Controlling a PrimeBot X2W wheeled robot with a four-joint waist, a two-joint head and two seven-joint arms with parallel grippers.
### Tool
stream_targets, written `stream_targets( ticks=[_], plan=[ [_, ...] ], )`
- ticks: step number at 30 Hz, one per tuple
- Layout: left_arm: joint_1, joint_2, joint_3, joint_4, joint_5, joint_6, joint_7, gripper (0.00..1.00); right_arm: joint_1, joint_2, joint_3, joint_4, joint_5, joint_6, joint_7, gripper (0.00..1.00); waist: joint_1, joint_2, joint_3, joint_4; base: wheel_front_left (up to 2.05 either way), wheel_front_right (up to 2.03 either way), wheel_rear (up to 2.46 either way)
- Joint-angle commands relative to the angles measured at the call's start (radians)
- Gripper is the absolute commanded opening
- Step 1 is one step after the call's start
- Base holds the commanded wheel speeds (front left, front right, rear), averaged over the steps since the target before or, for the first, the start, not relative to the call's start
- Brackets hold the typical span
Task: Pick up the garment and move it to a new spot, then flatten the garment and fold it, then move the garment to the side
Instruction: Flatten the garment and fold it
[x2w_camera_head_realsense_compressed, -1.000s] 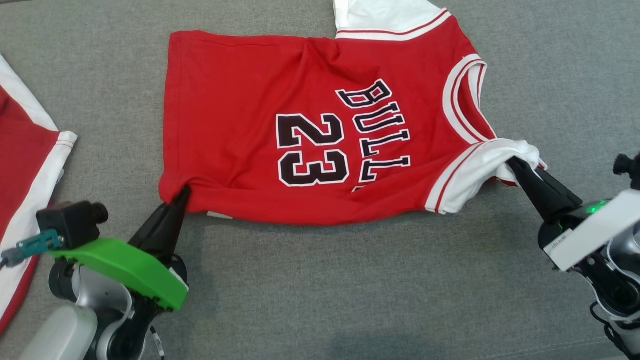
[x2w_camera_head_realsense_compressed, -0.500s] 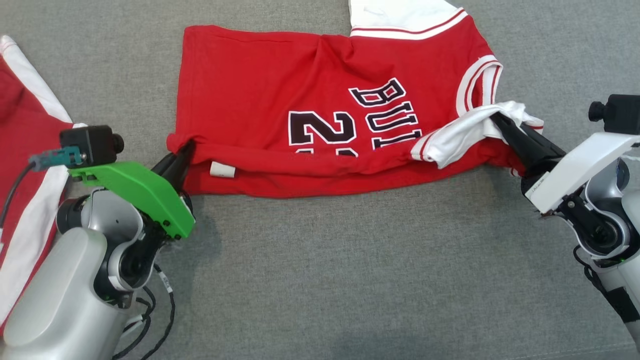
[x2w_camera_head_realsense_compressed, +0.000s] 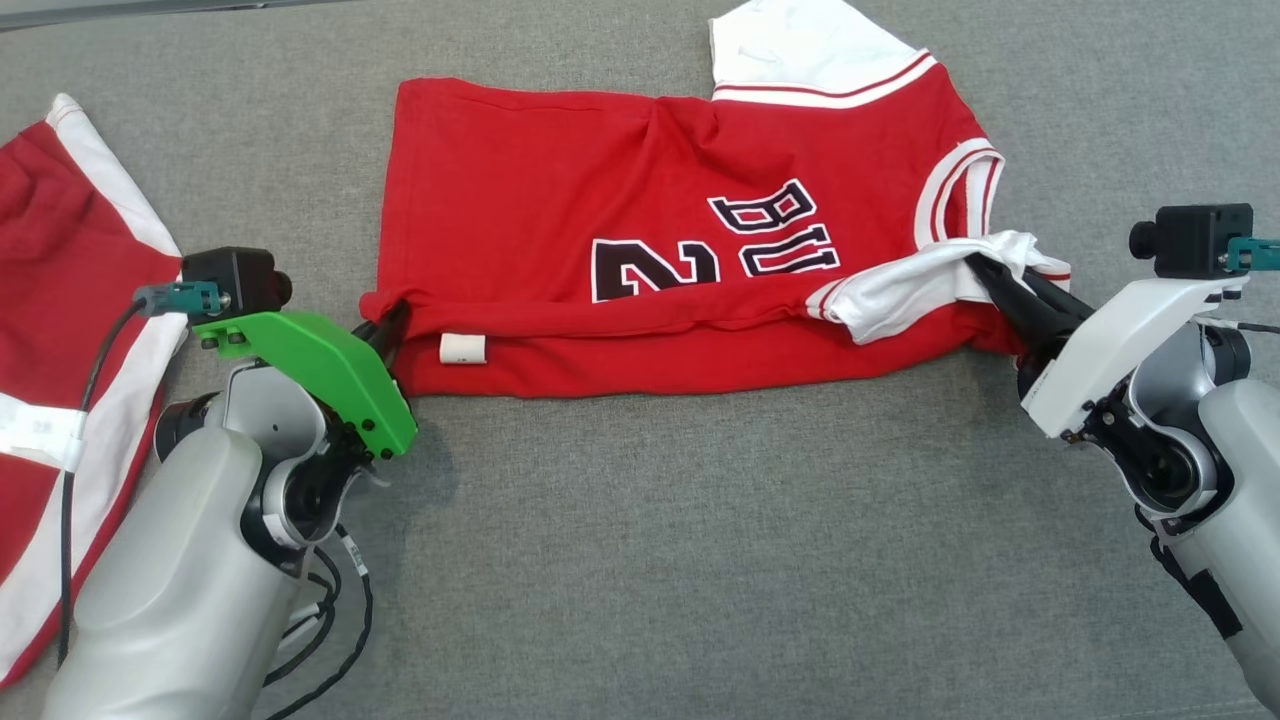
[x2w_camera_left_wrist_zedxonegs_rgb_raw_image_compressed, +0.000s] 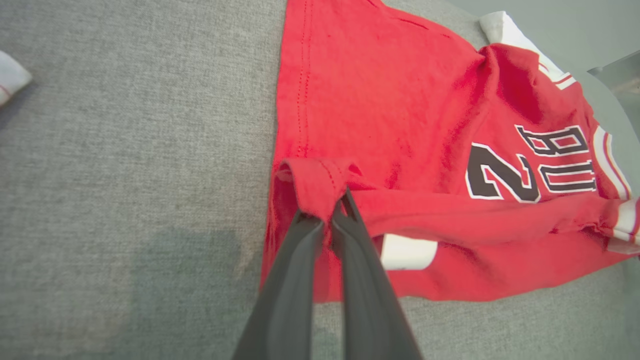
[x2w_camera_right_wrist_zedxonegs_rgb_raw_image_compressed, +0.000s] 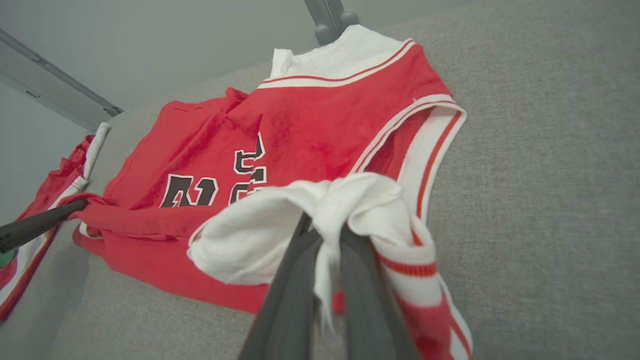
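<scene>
Grey fabric surface (x2w_camera_head_realsense_compressed: 640, 560); left hand (x2w_camera_head_realsense_compressed: 392, 322) clamped on jersey (x2w_camera_head_realsense_compressed: 560, 180) hem; right hand (x2w_camera_head_realsense_compressed: 985, 275) clamped on white sleeve (x2w_camera_head_realsense_compressed: 900, 285)

Grey woven fabric surface (x2w_camera_head_realsense_compressed: 700, 560): flat, covers the whole work area. At its left side lies a second red cloth garment with broad white side trim (x2w_camera_head_realsense_compressed: 60, 250), rumpled and only partly in sight. A white rectangular tag on the left arm's cable hangs over it. At the far edge of the surface stands a grey metal post (x2w_camera_right_wrist_zedxonegs_rgb_raw_image_compressed: 327, 20). Behind it is a plain pale grey wall (x2w_camera_right_wrist_zedxonegs_rgb_raw_image_compressed: 175, 45), with a slanted grey rail (x2w_camera_right_wrist_zedxonegs_rgb_raw_image_compressed: 60, 75) running along it.
</scene>
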Motion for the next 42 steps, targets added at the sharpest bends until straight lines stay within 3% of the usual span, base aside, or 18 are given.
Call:
stream_targets(
  ticks=[1, 2, 3, 4, 9, 16, 20, 23, 29, 33, 42],
  plan=[
    [-0.016, -0.007, 0.003, 0.006, 0.013, -0.003, -0.014, 0.09, -0.015, -0.001, 0.005, 0.004, -0.013, 0.000, -0.013, 0.29, 0.0000, 0.0000, -0.005, 0.002, 0.00, 0.00, 0.00],
    [-0.015, -0.012, 0.003, 0.016, 0.012, -0.004, -0.021, 0.40, -0.015, -0.002, 0.010, 0.007, -0.028, 0.000, -0.027, 1.00, 0.0000, 0.0000, -0.010, 0.001, 0.00, 0.00, 0.00],
    [-0.013, -0.016, 0.000, 0.021, 0.014, -0.009, -0.026, 0.83, -0.010, -0.001, 0.009, 0.015, -0.036, 0.000, -0.037, 1.00, 0.0000, 0.0000, -0.015, 0.001, 0.00, 0.00, 0.00],
    [-0.009, -0.019, -0.001, 0.024, 0.015, -0.012, -0.034, 1.00, -0.006, -0.001, 0.013, 0.016, -0.041, 0.000, -0.040, 1.00, 0.0000, 0.0000, -0.019, 0.001, 0.00, 0.00, 0.00],
    [0.036, 0.006, -0.019, -0.036, 0.074, -0.010, -0.115, 1.00, 0.039, -0.038, -0.017, -0.031, -0.071, 0.000, -0.089, 1.00, 0.0000, 0.0000, -0.052, -0.002, 0.00, 0.00, 0.00],
    [0.229, 0.124, -0.023, -0.341, 0.162, 0.089, -0.192, 1.00, 0.213, -0.133, -0.137, -0.263, -0.179, 0.000, -0.084, 1.00, 0.0000, 0.0000, -0.049, -0.018, 0.00, 0.00, 0.00],
    [0.330, 0.171, -0.006, -0.467, 0.193, 0.151, -0.224, 1.00, 0.314, -0.114, -0.235, -0.376, -0.308, 0.000, -0.090, 1.00, 0.0000, 0.0000, -0.018, -0.027, 0.00, 0.00, 0.00],
    [0.364, 0.179, 0.008, -0.492, 0.204, 0.167, -0.267, 1.00, 0.376, -0.052, -0.278, -0.424, -0.396, 0.000, -0.102, 1.00, 0.0000, 0.0000, 0.002, -0.031, 0.00, 0.00, 0.00],
    [0.355, 0.160, 0.003, -0.404, 0.206, 0.139, -0.315, 1.00, 0.436, 0.041, -0.268, -0.386, -0.508, 0.000, -0.100, 1.00, 0.0000, 0.0000, 0.030, -0.032, 0.00, 0.00, 0.00],
    [0.315, 0.148, -0.005, -0.301, 0.190, 0.105, -0.306, 1.00, 0.401, 0.071, -0.253, -0.321, -0.537, 0.000, -0.113, 1.00, 0.0000, 0.0000, 0.038, -0.032, 0.00, 0.00, 0.00],
    [0.235, 0.119, -0.018, -0.145, 0.179, 0.050, -0.297, 1.00, 0.335, 0.058, -0.259, -0.241, -0.512, 0.000, -0.104, 1.00, 0.0000, 0.0000, 0.045, -0.021, 0.00, 0.00, 0.00]
  ],
)
